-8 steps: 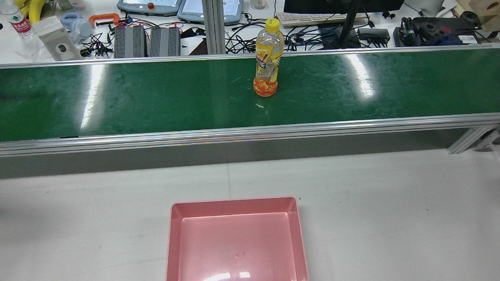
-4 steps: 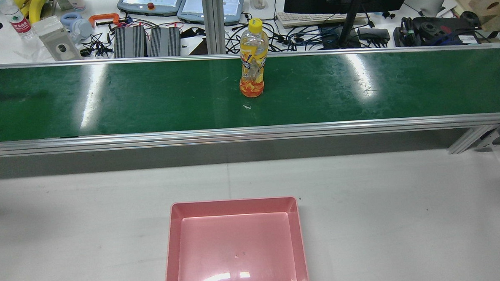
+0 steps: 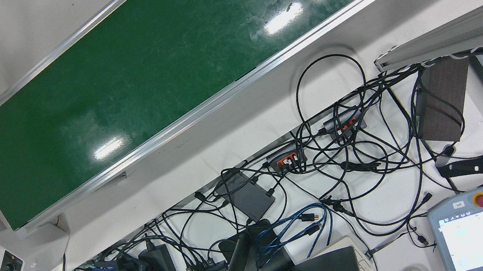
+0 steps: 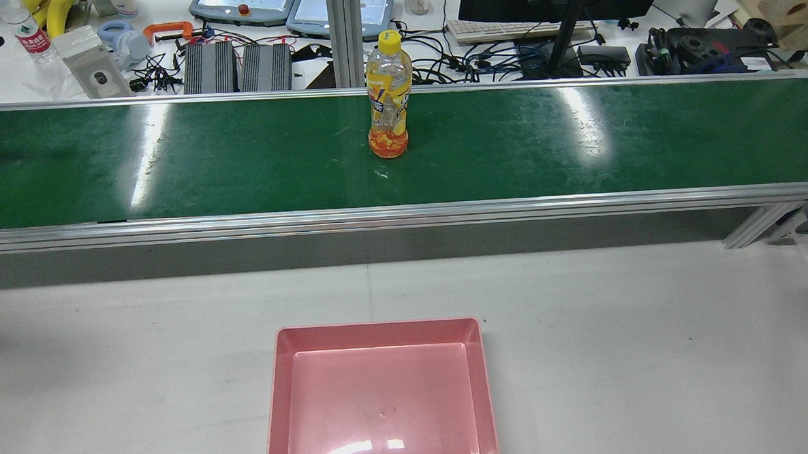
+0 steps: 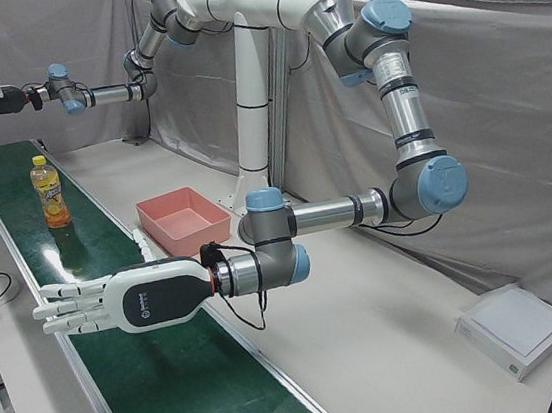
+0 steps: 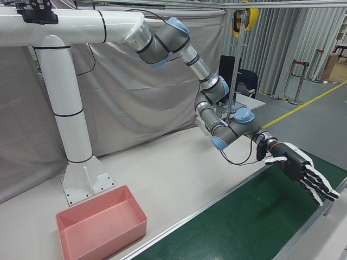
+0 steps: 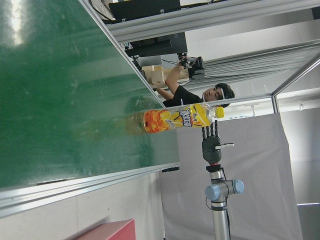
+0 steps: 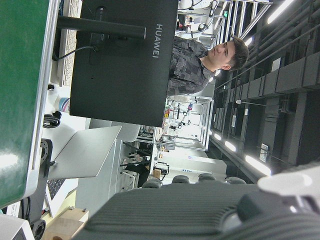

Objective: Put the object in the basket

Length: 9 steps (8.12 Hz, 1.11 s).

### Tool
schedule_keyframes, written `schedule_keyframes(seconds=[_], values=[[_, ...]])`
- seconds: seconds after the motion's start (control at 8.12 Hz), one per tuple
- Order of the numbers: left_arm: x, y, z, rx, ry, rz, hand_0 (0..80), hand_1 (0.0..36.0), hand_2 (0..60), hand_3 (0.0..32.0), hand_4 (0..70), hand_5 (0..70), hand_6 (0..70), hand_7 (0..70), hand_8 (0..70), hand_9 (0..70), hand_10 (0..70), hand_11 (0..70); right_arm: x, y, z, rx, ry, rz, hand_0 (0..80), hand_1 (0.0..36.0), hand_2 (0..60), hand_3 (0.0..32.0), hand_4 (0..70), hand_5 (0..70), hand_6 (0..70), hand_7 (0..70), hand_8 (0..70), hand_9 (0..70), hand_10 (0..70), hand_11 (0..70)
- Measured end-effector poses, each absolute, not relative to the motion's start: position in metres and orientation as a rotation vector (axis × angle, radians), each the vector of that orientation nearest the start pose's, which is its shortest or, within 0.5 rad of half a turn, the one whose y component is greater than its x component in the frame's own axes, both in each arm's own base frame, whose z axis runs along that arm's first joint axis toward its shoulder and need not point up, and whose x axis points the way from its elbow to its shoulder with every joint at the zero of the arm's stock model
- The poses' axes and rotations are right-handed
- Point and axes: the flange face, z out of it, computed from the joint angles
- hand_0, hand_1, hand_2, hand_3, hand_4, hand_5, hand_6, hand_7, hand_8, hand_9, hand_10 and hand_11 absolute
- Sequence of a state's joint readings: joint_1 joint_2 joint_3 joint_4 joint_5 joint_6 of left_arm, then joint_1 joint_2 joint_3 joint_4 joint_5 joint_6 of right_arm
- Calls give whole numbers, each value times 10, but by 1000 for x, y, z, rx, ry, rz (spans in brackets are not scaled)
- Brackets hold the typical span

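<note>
Not started: bottle point(image 4: 387, 94) stands on belt point(image 4: 169, 162), well beyond fingertips of left hand point(image 5: 116, 302) and right hand point(image 6: 299, 169), both empty with fingers spread; basket point(image 4: 378, 336) holds nothing.

A clear plastic bottle point(image 4: 387, 97) with a yellow cap and an orange-and-yellow label stands upright on the green conveyor belt point(image 4: 237, 159), towards its far edge. An empty pink basket point(image 4: 381, 398) sits on the white tabletop point(image 4: 620, 347), well apart from the bottle.
</note>
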State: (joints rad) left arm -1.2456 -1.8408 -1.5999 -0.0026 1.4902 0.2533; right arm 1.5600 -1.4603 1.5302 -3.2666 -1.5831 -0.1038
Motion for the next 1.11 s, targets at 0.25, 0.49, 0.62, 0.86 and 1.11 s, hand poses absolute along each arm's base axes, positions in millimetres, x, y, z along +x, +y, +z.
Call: schedule_keyframes(seconds=[0.25,0.49,0.62,0.86,1.11], values=[[62,-626,522,-15,2329,-1668,473,136,60,0,4,154,6,0,0,0,63,109,126,-533,663,-90,2222,-2347,0,0,0,0,0,0,0,0,0,0,0,0],[62,-626,522,-16,2328,-1669,473,134,60,0,5,153,5,0,0,1,63,109,126,-533,662,-90,2223,-2347,0,0,0,0,0,0,0,0,0,0,0,0],[62,-626,522,-16,2328,-1668,472,135,65,0,4,153,5,0,0,2,62,108,126,-533,663,-90,2222,-2347,0,0,0,0,0,0,0,0,0,0,0,0],[62,-626,522,-15,2330,-1668,471,133,62,0,5,152,5,0,0,1,63,109,126,-533,663,-90,2222,-2347,0,0,0,0,0,0,0,0,0,0,0,0],[62,-626,521,-15,2334,-1665,470,133,70,0,6,153,5,0,0,3,65,111,126,-533,663,-90,2222,-2348,0,0,0,0,0,0,0,0,0,0,0,0]])
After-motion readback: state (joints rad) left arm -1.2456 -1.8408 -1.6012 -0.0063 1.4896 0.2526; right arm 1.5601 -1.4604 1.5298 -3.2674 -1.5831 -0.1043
